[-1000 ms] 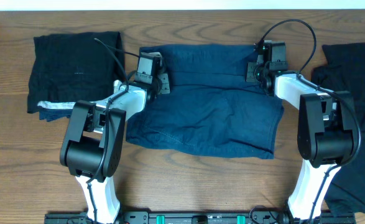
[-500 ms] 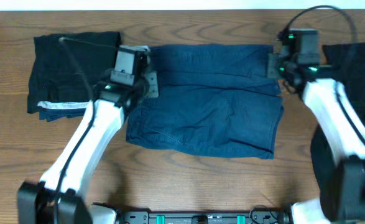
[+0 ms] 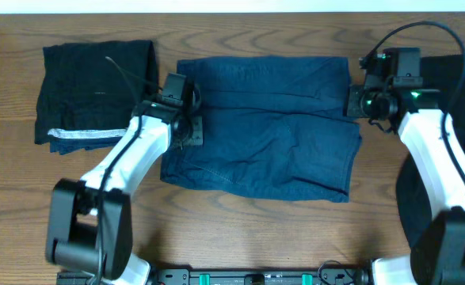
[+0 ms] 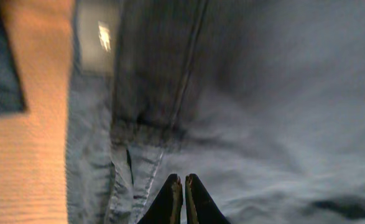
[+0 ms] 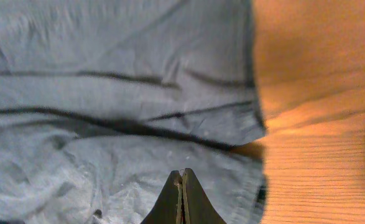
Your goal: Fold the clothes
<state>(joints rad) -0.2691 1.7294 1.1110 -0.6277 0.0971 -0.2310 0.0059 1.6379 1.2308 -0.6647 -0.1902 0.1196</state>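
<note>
Navy-blue shorts (image 3: 264, 131): spread out at centre of wooden surface (image 3: 240, 237), lying flat, long creases running side to side across the upper half, near edge slightly uneven.

Black garment with silvery-white edge (image 3: 89, 83): folded to a rough rectangle at far left, near the shorts but parted from them by a strip of bare wood; pale edge along its near side.

Second black garment (image 3: 454, 75): at right edge of the surface, largely hidden under the right arm; outline not readable.

Left end effector (image 4: 183, 186): fingers pressed together, nothing visible between them; placed over left side of the shorts, close to a stitched seam and the side hem. Contact with the cloth not determinable; wrist view blurred.

Right end effector (image 5: 181, 180): fingers likewise together, no cloth between them; placed over right side of the shorts, near the border where fabric meets bare wood. Not in contact with the cloth.
</note>
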